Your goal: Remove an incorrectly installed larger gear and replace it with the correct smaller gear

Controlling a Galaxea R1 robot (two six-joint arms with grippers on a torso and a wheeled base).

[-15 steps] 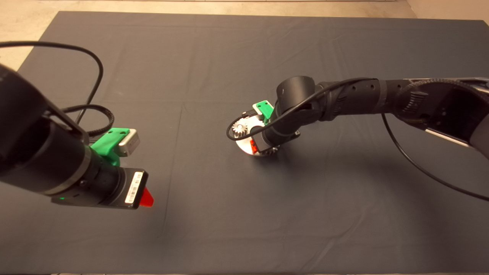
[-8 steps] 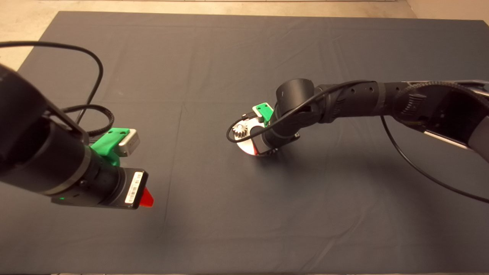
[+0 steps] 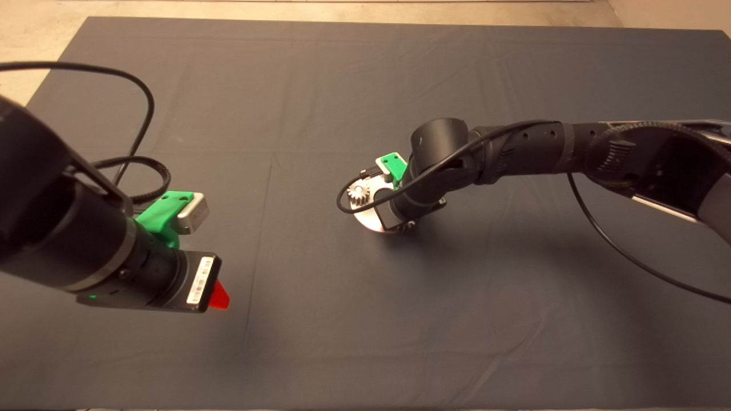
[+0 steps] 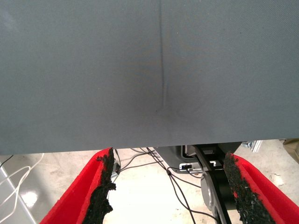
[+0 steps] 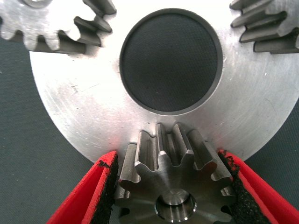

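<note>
Steel larger gear (image 5: pixel 174 179) sits on a pin of the round plate (image 5: pixel 84 107) near the table's centre, right hand (image 5: pixel 170 186) clamped on its teeth. Removal step, I judge; next: lift it straight off. Left hand (image 4: pixel 170 186) idles apart near the left edge.

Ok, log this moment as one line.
right hand: gripping larger gear on plate | left hand: open, parked over mat

Left end effector (image 4: pixel 170 186): two red fingers (image 4: pixel 81 191) with black pads, set wide apart, nothing between them. Beyond: dark mat (image 4: pixel 149 70) with one crease. Past its edge: pale floor (image 4: pixel 140 196), loose cables (image 4: pixel 175 186).
</note>
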